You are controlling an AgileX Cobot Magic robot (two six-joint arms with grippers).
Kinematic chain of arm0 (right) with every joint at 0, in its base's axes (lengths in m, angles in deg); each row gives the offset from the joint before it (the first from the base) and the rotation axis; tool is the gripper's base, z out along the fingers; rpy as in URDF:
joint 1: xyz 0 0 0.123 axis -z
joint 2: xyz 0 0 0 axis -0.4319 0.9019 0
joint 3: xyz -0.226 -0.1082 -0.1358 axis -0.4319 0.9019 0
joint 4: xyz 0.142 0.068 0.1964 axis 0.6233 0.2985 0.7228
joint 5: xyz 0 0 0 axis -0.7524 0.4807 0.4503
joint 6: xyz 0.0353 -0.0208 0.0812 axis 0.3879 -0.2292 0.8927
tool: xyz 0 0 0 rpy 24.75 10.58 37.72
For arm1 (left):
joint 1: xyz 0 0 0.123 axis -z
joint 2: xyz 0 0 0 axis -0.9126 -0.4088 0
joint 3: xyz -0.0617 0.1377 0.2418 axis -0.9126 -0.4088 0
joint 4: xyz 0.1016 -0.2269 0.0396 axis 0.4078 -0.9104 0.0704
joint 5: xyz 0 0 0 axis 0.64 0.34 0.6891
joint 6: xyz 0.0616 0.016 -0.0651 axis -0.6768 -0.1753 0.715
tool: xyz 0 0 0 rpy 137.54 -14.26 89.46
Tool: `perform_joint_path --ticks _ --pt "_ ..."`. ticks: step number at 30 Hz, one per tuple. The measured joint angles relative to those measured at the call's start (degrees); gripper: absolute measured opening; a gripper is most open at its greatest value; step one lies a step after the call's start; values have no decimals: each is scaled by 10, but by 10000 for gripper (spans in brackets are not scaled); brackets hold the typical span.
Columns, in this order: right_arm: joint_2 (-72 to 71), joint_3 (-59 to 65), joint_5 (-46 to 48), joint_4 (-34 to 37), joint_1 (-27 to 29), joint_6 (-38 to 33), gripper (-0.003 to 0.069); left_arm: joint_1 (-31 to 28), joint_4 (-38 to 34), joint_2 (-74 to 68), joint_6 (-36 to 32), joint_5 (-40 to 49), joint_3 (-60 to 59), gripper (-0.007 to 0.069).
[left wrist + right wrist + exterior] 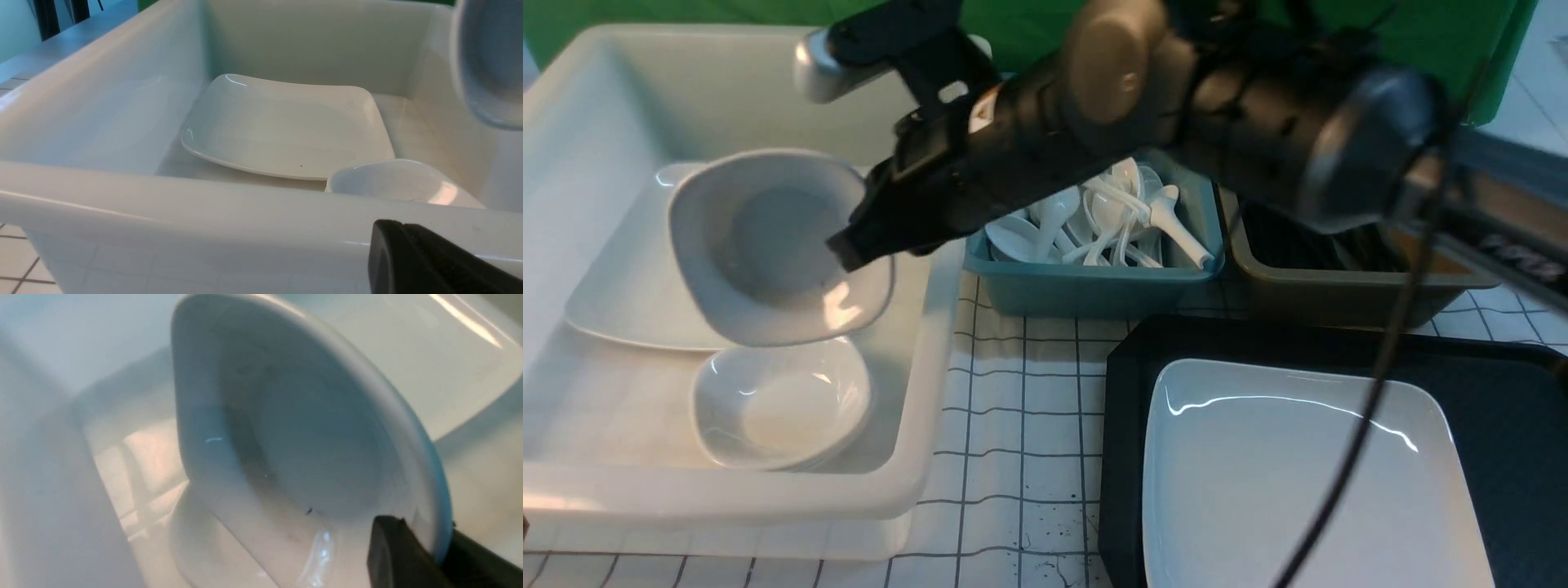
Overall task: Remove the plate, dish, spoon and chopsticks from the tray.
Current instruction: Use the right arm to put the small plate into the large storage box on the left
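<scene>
My right gripper point(845, 249) is shut on the rim of a small white dish point(768, 245), which hangs tilted over the white tub point(923, 408). In the right wrist view the dish point(306, 437) fills the frame, with its rim pinched in the right gripper point(439, 547). The large white plate point(1298, 482) lies on the black tray point(1123, 408) at the near right. No spoon or chopsticks show on the visible part of the tray. My left gripper point(403, 225) is shut and empty, just outside the tub wall.
In the tub lie a white plate with a dark speck point(286, 126) and another small dish point(776, 404), right below the held one. A teal bin point(1094, 290) holds several white spoons. A brown tub point(1339, 294) stands behind the tray.
</scene>
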Motion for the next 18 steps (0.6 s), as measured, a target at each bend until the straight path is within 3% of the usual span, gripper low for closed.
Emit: perform_joint_path --ticks 7,18 --pt "129 -122 79 -2 -5 44 85 0 0 0 0 0 0 5" --pt "152 -142 94 -11 -11 44 113 0 0 0 0 0 0 5"
